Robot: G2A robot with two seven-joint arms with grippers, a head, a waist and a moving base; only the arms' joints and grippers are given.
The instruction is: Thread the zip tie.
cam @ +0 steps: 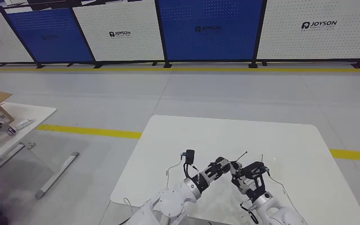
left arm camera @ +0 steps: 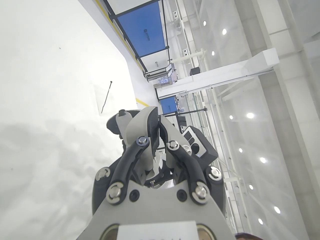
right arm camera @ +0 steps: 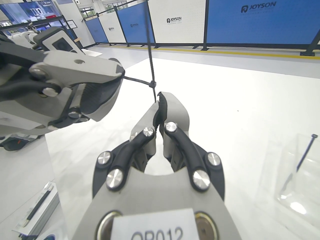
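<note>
Left gripper [right arm camera: 121, 75] clamped on zip tie [right arm camera: 150, 51]; its head and pointed tip lie just beside the closed right gripper [right arm camera: 160, 98]. White table [right arm camera: 225, 96]; blue-and-white fence panels [right arm camera: 250, 13] behind.

Blue and white pegboard panels [cam: 208, 28] fence a grey floor [cam: 225, 90] with a yellow line [cam: 84, 131]; round ceiling lights [left arm camera: 250, 115] overhead; perhaps a side table [cam: 35, 111] far left

Black zip tie [right arm camera: 149, 51], long strap upright, crossing its small square head
</note>
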